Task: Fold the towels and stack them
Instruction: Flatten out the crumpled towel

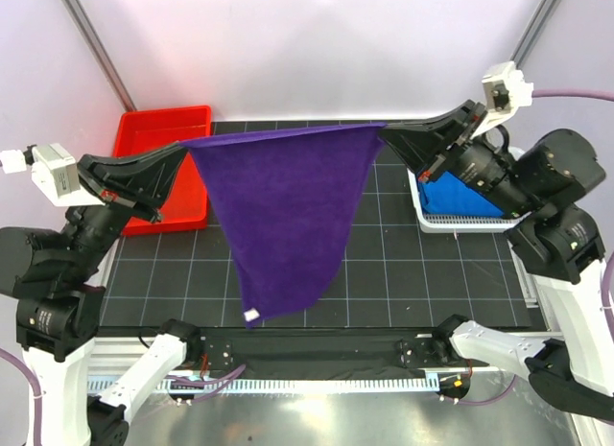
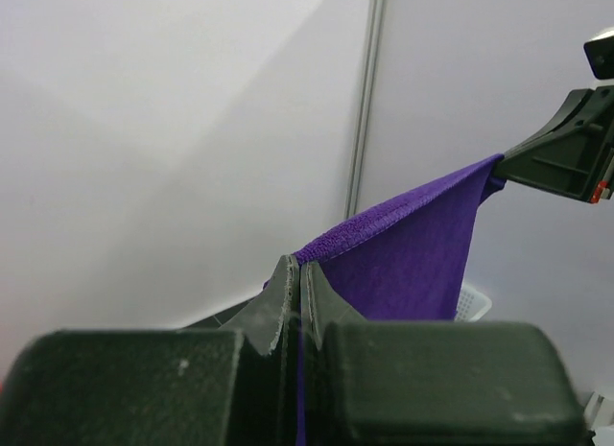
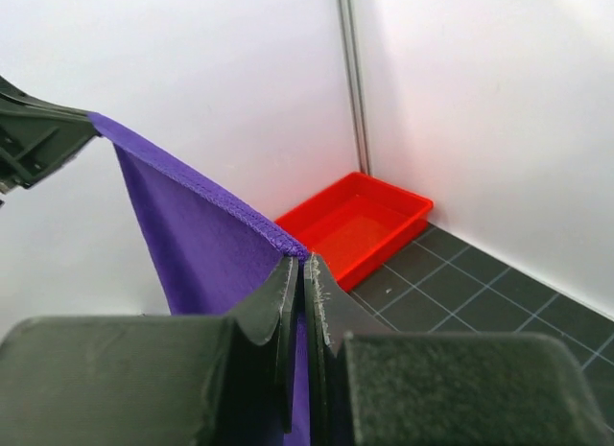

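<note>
Top external: my left fingers point(image 1: 182, 146) and right fingers point(image 1: 388, 130) are pinching the limp, seemingly light purple towel point(image 1: 283, 216) by its upper corners.

Right gripper point(image 3: 303, 273): bottom centre, jaws pressed together on the top hem of the purple towel point(image 3: 192, 235).
Purple towel: hem taut toward upper left, cloth hanging below.
Left gripper point(image 3: 75, 122): upper left edge, meeting the far corner.
Red tray point(image 3: 360, 225): centre right, on the gridded mat point(image 3: 480, 293).
</note>
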Controlling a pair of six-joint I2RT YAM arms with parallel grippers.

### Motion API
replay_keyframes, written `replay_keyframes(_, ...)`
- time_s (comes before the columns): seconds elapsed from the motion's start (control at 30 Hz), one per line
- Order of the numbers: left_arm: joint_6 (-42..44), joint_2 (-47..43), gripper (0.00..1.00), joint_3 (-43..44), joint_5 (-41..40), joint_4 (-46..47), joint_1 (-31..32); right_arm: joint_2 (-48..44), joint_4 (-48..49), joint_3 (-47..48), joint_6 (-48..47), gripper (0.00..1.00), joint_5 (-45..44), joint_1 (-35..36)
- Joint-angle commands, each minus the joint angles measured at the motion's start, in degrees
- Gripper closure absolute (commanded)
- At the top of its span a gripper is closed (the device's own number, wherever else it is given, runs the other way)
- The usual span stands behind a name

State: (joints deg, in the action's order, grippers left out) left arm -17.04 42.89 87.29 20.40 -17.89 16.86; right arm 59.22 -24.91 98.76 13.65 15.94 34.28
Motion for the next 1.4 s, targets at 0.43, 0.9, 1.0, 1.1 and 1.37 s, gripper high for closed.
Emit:
replay_keyframes(0.43,-0.54,-10.46,1.00,-5.46,3.68,3.13,-0.25,-6.22,1.00,-0.15,4.19,0.99,7.61,-0.44)
replay_keyframes(0.9,-1.60,-10.55,1.00,-5.37,1.49,2.60,-0.25,-8.07,3.28,-1.90,7.01,0.99,9.28,-0.44)
replay_keyframes(1.0,-1.16,-8.89,1.00,-7.56,-1.14,3.82,-0.25,-6.41,3.28,-2.69,5.52,0.99,7.70,-0.44)
replay_keyframes(1.1,-0.81,-5.99,1.00,-9.24,-3.78,4.61,-0.25,-2.91,2.41,-3.40,2.09,0.99,3.58,-0.44)
replay_keyframes(1.37,1.47,10.86,1.00,-11.96,-14.94,11.38,-0.25,14.41,3.37,-0.07,-6.96,0.99,-6.89,-0.88)
